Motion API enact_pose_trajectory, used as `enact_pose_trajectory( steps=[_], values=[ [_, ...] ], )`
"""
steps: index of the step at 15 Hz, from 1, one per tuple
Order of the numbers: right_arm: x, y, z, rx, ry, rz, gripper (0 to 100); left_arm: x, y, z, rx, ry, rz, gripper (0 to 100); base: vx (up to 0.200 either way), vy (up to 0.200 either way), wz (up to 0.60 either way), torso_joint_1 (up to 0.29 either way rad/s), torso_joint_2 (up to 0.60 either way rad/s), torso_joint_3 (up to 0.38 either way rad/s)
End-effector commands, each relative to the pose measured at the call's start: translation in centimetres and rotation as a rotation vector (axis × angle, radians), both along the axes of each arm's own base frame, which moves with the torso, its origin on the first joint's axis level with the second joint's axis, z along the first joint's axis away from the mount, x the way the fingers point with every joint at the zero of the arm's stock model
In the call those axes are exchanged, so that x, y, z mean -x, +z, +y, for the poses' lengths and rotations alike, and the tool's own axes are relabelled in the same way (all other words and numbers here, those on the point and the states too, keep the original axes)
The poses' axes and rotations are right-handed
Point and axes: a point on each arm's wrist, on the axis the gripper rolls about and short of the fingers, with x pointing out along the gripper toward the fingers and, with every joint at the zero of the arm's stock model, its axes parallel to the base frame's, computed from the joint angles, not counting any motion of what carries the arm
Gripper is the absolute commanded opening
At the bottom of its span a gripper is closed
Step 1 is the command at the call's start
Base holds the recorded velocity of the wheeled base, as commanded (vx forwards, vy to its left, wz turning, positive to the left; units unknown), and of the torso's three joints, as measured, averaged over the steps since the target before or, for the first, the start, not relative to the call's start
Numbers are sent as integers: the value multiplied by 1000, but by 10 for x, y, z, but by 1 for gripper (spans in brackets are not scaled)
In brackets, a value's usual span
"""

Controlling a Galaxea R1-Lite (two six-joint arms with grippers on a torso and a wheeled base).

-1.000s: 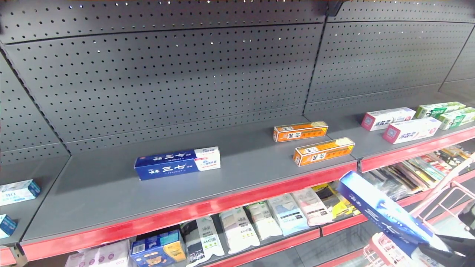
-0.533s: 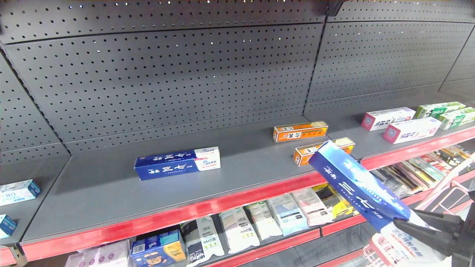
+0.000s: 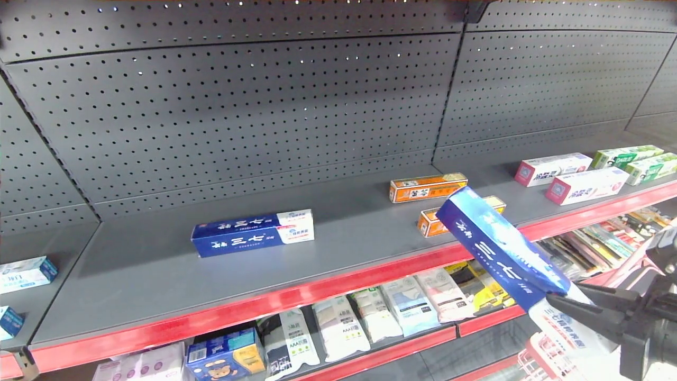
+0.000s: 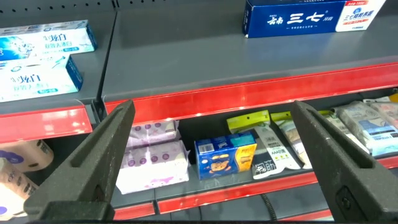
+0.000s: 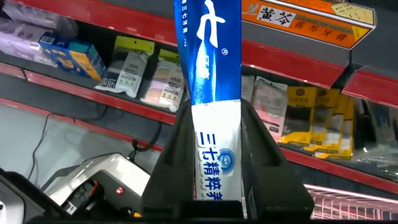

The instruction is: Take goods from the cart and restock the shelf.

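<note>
My right gripper [image 3: 574, 309] is shut on the white end of a long blue-and-white toothpaste box [image 3: 500, 246], which slants up and left over the shelf's red front edge [image 3: 328, 286]. In the right wrist view the same held box [image 5: 210, 68] runs between the two dark fingers [image 5: 180, 149]. A matching blue box [image 3: 253, 233] lies on the grey shelf [image 3: 158, 264] and shows too as the blue box [image 4: 314, 17] in the left wrist view. My left gripper [image 4: 214, 155] is open in front of the lower shelf with nothing between its fingers.
Two orange boxes [image 3: 428, 188] lie right of the blue one, the nearer partly behind the held box. White-and-pink boxes [image 3: 587, 185] and green boxes [image 3: 627, 156] fill the right bay. Pale boxes [image 3: 26, 274] sit far left. Packets [image 3: 370, 317] line the lower shelf. A pink cart [image 3: 545, 354] stands lower right.
My right gripper has lifted the blue-and-white box up and leftward from over the cart, so its tip now overlaps the nearer orange box on the shelf.
</note>
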Motion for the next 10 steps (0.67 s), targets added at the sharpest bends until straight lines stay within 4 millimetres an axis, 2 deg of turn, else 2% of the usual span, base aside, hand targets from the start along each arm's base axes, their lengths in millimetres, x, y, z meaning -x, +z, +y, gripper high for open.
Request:
enact_pose_trajectory(
  steps=[1,4,6,10],
  values=[
    [-12,-1,3,0,-1,30,0,0,0,0,0,1,0,100,0,0,0,0,0,0],
    [-22,-6,6,-30,-11,94,0,0,0,0,0,1,0,100,0,0,0,0,0,0],
    [-25,1,9,-111,55,109,0,0,0,0,0,1,0,100,0,0,0,0,0,0],
    [-33,1,11,-124,85,136,0,0,0,0,0,1,0,100,0,0,0,0,0,0]
  ],
)
